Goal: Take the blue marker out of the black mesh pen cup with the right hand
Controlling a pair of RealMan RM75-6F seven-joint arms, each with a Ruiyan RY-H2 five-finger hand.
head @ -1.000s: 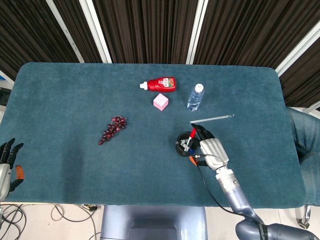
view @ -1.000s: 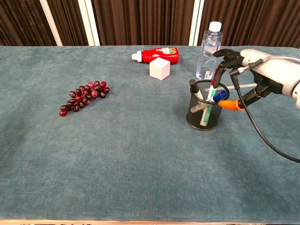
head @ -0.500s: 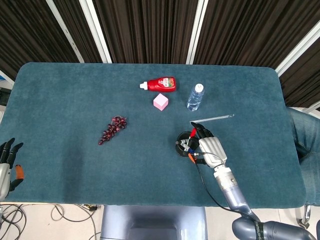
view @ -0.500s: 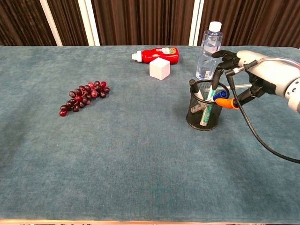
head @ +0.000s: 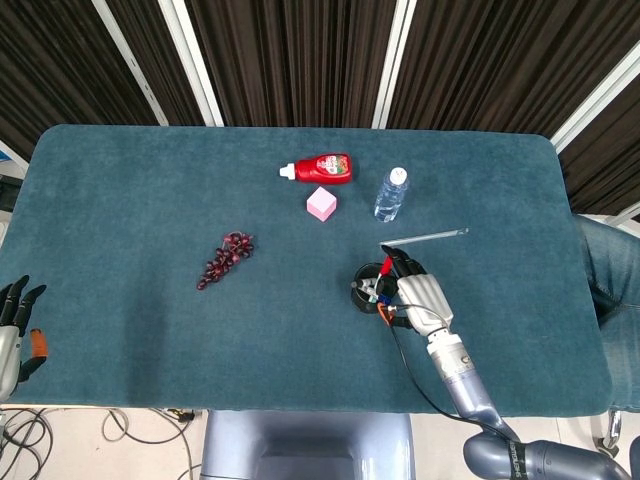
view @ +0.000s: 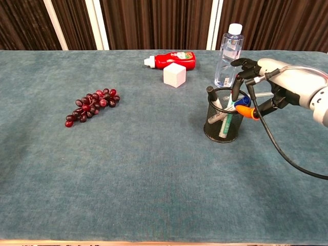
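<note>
Head view, right hand: I am reaching my right hand (head: 418, 297) over the right side of the black mesh pen cup (head: 368, 287), fingers curling down at its rim; whether they are pinching anything I cannot tell from here.
Head view, left hand: my left hand (head: 12, 325) is hanging off the near left edge of the table (head: 120, 200), fingers apart and holding nothing.
Head view, other things: a red bottle (head: 322, 168) is lying on its side at the far middle, a pink cube (head: 321, 203) just near of it, a water bottle (head: 392, 193) standing to their right, a bunch of grapes (head: 226, 258) sitting left of centre, and a thin rod (head: 425, 237) lying far of the cup.
Chest view, right hand: my right hand (view: 274, 84) is hovering at the cup's right rim, dark fingers (view: 241, 69) dipping toward the pens while the orange-tipped thumb (view: 245, 111) is lying beside the blue marker (view: 242, 100); a firm grip is not showing.
Chest view, marker: the blue marker is sitting inside the black mesh pen cup (view: 223, 123), its cap leaning at the right rim among other pens.
Chest view, cable: a black cable (view: 277, 146) is trailing from my hand toward the near right.
</note>
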